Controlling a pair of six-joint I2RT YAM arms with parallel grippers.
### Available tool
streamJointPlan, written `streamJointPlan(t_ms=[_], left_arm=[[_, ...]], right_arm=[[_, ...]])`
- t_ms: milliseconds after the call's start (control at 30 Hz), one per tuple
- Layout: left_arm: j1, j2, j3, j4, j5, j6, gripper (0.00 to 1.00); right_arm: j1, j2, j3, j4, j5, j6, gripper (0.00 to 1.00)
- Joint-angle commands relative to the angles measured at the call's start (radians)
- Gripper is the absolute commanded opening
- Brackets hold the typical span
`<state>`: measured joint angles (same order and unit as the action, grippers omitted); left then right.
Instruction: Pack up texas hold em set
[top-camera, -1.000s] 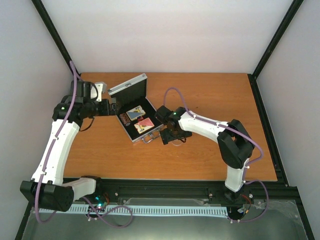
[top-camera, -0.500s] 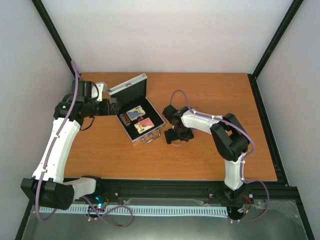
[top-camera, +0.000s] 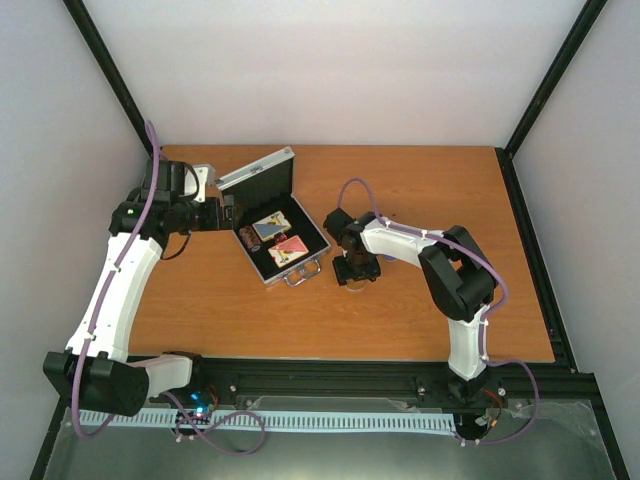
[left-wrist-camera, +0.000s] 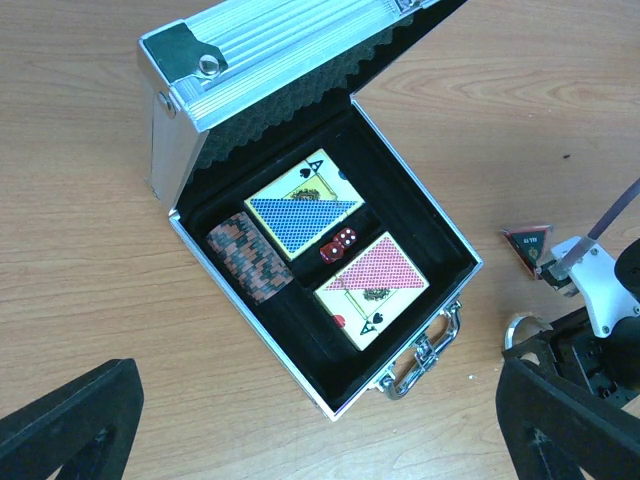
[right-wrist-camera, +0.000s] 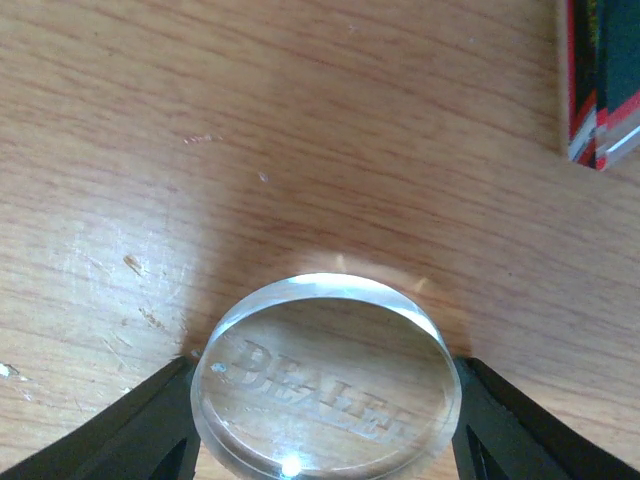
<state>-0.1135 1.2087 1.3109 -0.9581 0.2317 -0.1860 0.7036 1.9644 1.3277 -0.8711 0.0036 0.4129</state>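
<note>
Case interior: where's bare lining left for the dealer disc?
For the dealer disc, bare lining shows in the trough between the chip stack and the handle, beside the red pack. The middle is crowded: blue pack, dice.

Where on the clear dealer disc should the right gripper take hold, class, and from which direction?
Grip the dealer disc by its rim, at two opposite points, coming straight down from above. It lies flat on the table, so its broad faces cannot be pinched; only the round edge offers itself. The right gripper is shut on those two sides.
</note>
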Motion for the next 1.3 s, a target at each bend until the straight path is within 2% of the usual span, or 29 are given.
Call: streamJointPlan(t_ms=[0,167,467,600,1000,1267], left_arm=[[-0.002,0.002,0.033,0.005,-0.002,0.003,1.0],[-0.002,-0.003,0.033,0.007,-0.002,0.003,1.0],[-0.002,-0.009,0.031,0.01,-0.002,0.004,1.0],[-0.002,-0.008,0.039,0.01,0.002,0.003,1.0],[-0.002,-0.008,0.064,0.002,0.014,-0.004,1.0],[-0.002,-0.022,0.056,-0.001,0.019,-0.006,1.0]], right_arm=[[0.003,0.011,-0.006,-0.015,0.005,0.014,0.5],[0.004,-0.002,0.057,-0.069,0.024,0.009,0.49],[0.024,0.007,0.271,-0.143,-0.016,0.016,0.48],[0.041,0.082,0.388,-0.109,-0.057,0.032,0.48],[0.065,0.412,0.894,-0.03,-0.095,0.134,0.47],[0.07,0.522,0.983,0.072,-0.163,0.228,0.47]])
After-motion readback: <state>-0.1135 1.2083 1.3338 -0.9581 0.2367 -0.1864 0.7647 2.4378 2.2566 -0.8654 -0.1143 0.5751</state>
